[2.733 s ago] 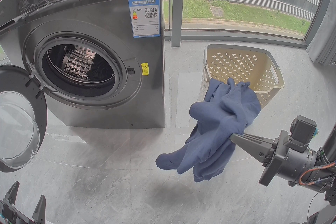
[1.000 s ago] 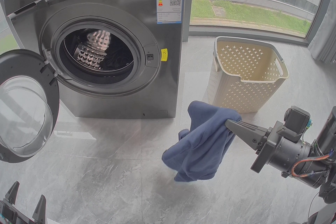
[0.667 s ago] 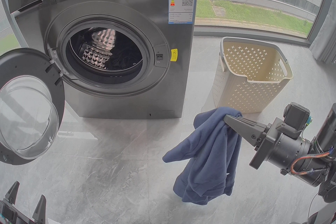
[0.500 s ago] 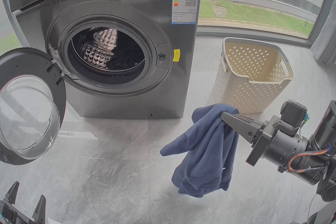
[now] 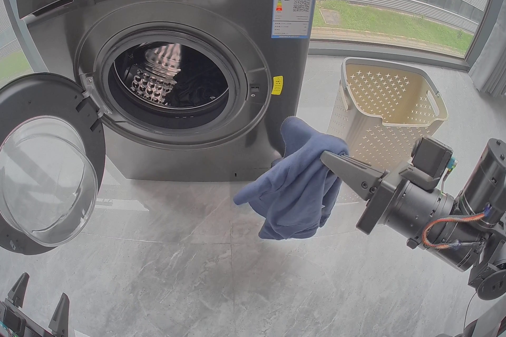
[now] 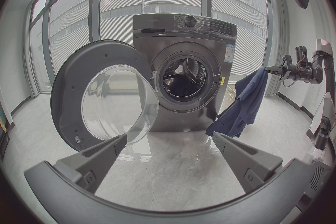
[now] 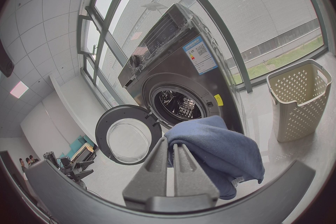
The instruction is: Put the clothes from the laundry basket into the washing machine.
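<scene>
Tiled floor (image 5: 174, 269) | right end effector (image 5: 327, 157) clamped on blue garment (image 5: 295, 188)

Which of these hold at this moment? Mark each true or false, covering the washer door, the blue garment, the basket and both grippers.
1. The round door of the grey front-loading washing machine stands open. True.
2. The right gripper is shut on the blue cloth garment. True.
3. The cream perforated plastic laundry basket holds a pile of clothes. False: no clothes show in the visible part of its inside.
4. The left gripper grips the door. False: it is open, holds nothing and sits low, apart from the door.
5. The garment lies inside the drum. False: it hangs outside, between the machine and the basket.
</scene>
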### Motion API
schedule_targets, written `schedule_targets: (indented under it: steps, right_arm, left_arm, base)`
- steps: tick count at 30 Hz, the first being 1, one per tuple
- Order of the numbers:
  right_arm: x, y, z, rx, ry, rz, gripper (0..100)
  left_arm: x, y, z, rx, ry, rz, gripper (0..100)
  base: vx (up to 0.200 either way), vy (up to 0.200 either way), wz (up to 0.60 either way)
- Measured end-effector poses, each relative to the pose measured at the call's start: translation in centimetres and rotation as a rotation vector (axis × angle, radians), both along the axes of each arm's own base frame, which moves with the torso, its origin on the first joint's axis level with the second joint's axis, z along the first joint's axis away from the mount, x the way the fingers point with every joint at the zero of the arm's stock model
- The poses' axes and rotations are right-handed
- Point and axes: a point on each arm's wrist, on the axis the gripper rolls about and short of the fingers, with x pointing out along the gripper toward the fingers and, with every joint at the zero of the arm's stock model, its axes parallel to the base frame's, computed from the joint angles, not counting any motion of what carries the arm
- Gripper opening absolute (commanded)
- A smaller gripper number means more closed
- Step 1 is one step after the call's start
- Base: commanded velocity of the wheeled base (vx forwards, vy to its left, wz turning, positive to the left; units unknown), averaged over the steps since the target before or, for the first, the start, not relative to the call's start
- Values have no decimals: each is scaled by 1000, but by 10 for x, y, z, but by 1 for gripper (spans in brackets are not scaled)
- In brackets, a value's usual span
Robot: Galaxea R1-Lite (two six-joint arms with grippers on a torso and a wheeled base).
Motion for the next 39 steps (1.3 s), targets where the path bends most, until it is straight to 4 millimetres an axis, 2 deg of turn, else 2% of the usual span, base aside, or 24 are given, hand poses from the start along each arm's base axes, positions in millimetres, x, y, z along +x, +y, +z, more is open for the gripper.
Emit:
schedule_targets:
  steps: [5,33,39]
  right_arm:
    - [3,4,3,25,-22,-3,0]
    - [23,21,13,67,-48,-36,0]
    - [24,21,12,77,-56,-39,0]
  left_arm:
    - [0,0,0,0,0,0,100]
    - [0,0,0,5,-1,0,100]
    - [0,0,0,5,-2,0,100]
  base:
    - [0,200,0]
    - [0,0,0]
    - [0,200,0]
